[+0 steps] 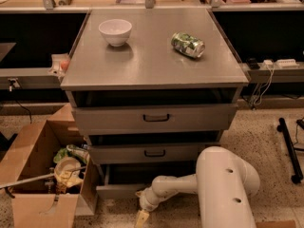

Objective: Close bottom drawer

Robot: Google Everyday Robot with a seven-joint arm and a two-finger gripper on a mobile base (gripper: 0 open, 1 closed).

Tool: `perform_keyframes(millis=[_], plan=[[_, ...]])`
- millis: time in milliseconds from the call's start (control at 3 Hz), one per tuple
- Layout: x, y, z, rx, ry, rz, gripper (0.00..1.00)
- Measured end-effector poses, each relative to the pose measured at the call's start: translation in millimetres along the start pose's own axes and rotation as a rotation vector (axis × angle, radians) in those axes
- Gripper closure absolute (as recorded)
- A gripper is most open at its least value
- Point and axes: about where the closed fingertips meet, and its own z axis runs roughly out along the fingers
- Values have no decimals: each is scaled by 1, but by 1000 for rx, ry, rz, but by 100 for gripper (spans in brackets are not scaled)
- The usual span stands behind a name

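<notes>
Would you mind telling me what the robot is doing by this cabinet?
The robot's arm reaches down in front of the cabinet, its gripper low near the floor, just before the bottom drawer. That drawer is pulled out, not yet closed. A bowl and a can sit on the cabinet top.

Matt grey metal bottom drawer (118,191), smooth pale plastic-looking gripper (141,218) low near its front; glossy white bowl (115,31), shiny can (187,44), cardboard box (31,151).
</notes>
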Motion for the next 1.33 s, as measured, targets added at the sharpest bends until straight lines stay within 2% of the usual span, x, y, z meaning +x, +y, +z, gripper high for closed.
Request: perform_keyframes(millis=[667,1000,1333], plan=[[-7,-13,-3,21,-15,-38,47],[-19,-37,-2,16,-15,-101,78],[-19,-38,-2,17,-15,-100,100]])
